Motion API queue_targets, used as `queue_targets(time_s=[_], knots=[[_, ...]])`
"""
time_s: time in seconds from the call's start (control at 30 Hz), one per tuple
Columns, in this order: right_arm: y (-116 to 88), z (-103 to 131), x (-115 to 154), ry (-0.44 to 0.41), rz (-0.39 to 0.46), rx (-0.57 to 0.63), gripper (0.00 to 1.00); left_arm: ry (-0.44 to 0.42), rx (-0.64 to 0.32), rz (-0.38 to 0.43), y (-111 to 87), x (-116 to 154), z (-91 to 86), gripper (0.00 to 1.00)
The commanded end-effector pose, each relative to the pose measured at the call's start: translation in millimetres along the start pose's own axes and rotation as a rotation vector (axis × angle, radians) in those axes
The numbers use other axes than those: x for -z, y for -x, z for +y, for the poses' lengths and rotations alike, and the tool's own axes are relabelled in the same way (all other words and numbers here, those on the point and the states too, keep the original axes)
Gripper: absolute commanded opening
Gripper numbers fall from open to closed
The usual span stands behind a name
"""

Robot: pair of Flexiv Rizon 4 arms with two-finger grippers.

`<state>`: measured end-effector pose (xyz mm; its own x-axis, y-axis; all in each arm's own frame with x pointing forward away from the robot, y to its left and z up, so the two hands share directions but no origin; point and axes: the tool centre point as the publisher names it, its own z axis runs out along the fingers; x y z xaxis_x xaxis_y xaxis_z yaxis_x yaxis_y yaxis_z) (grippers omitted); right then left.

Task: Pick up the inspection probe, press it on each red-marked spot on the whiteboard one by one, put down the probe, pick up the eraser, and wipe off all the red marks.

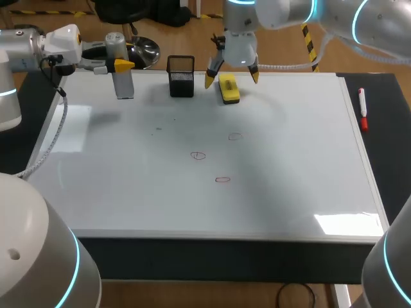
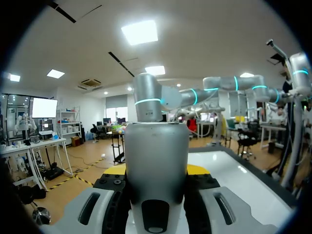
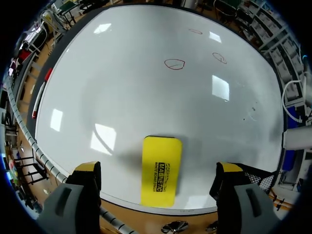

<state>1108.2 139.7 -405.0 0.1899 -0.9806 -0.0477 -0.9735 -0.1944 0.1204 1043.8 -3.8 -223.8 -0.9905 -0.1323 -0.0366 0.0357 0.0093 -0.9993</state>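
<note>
Whiteboard (image 1: 289,192) is showing glossy white, with a black strip running along its right edge. Three marks (image 1: 198,155) are showing as thin red outlines. Eraser (image 1: 228,88) is showing bright yellow with black print. Pen cup (image 1: 181,76) is showing black mesh. Probe (image 1: 124,83) is showing silver-grey. Marker (image 1: 363,109) is showing white and red. Left gripper (image 1: 122,65) and right gripper (image 1: 232,78) are showing yellow tips.

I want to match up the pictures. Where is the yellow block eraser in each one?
Head view: the yellow block eraser lies at the far edge of the flat whiteboard, between the right hand's open fingers.
Left wrist view: not in it.
Right wrist view: it lies between the same fingers, untouched.
Shared landmark: the red oval mark nearest it.
</note>
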Motion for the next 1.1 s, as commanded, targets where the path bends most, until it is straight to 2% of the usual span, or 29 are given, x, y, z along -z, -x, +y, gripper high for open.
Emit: queue_targets(time_s=[0.03,0.67,0.9,1.0,1.07,1.1], knots=[[-1.8,-10.5,-4.4,0.03,0.009,-0.002,1.0,0.001,-0.001,-0.002,-0.5,-0.2,-1.2,0.0],[1.8,-20.7,-27.2,0.047,0.043,-0.097,1.0,0.001,-0.001,-0.002,-0.5,-0.2,-1.2,0.0],[-2.9,-20.6,-31.4,0.042,0.054,-0.136,1.0,0.001,-0.001,-0.002,-0.5,-0.2,-1.2,0.0],[-5.4,-20.2,-32.4,0.043,0.053,-0.146,0.73,0.001,-0.001,-0.002,-0.5,-0.2,-1.2,0.0],[-5.8,-20.0,-32.7,0.045,0.055,-0.146,0.6,0.001,-0.001,-0.002,-0.5,-0.2,-1.2,0.0],[-5.9,-19.8,-32.8,0.046,0.057,-0.147,0.48,0.001,-0.001,-0.002,-0.5,-0.2,-1.2,0.0]])
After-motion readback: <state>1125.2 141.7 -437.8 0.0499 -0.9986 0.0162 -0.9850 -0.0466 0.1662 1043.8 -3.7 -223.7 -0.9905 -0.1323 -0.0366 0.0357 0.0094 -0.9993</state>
